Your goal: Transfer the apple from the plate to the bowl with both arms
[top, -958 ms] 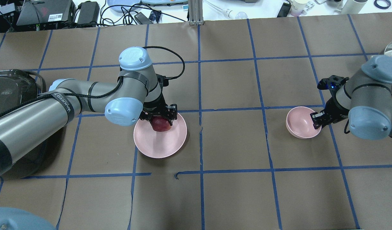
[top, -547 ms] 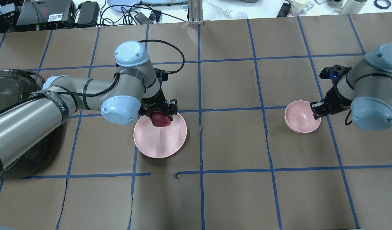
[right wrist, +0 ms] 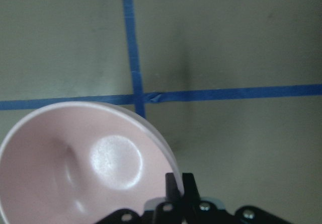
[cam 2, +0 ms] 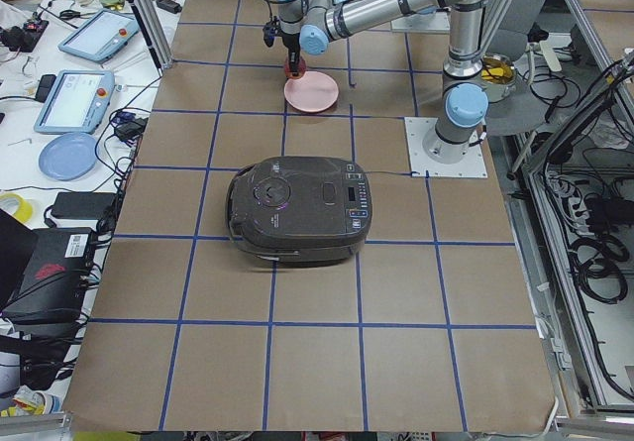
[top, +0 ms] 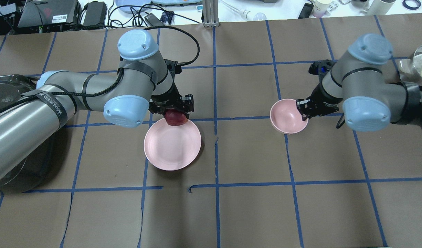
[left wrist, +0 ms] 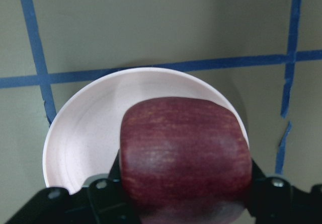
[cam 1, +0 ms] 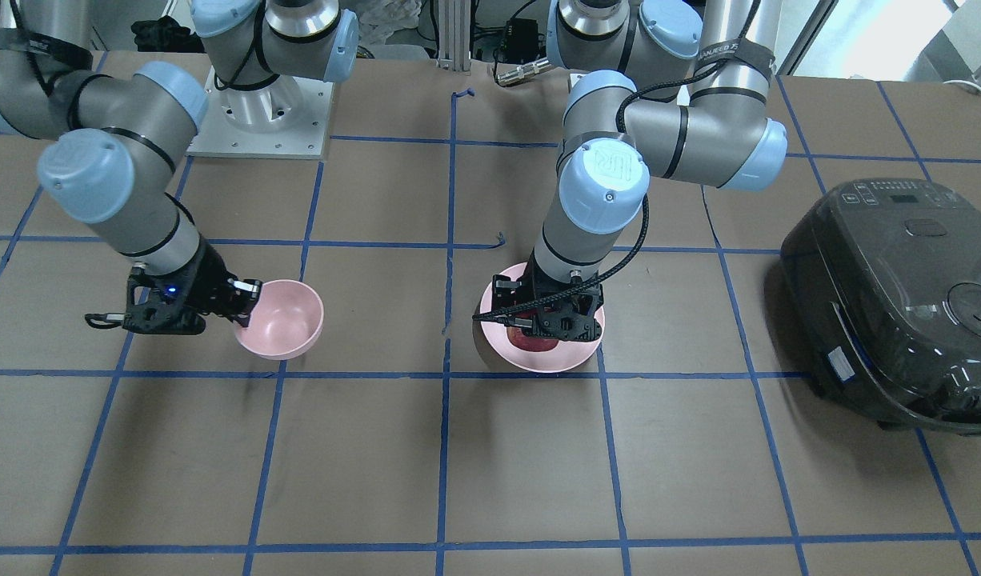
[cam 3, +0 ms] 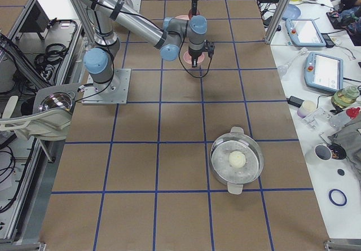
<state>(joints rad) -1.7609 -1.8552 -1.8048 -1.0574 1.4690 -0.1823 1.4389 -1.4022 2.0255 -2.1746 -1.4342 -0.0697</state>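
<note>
The left tool [top: 175, 111] is shut tight on the apple [top: 176, 120]. One finger [left wrist: 100, 196] presses on each side of it, as the left wrist view shows. The apple hangs in the air over the far edge of the plate [top: 169, 151] and does not touch it. The plate lies flat on the desk [top: 249, 206].

The right tool [top: 303, 109] pinches the rim of the bowl [top: 286, 117], on the side away from the plate. The bowl looks tipped and a bit off the desk, but I cannot be sure it is lifted. Nothing is inside it.

What matters next is the gap. The bowl is well apart from the plate, on the robot's right of it, with a blue tape line between them. So the apple must go sideways to the right, or the bowl must come left, or both. I think the lift is about done and the carry comes next. The apple is blocky and round, so it has no long way to line up. The left tool should open only when the apple is right over the bowl's mouth. If not, the apple could hit the rim and roll off.
</note>
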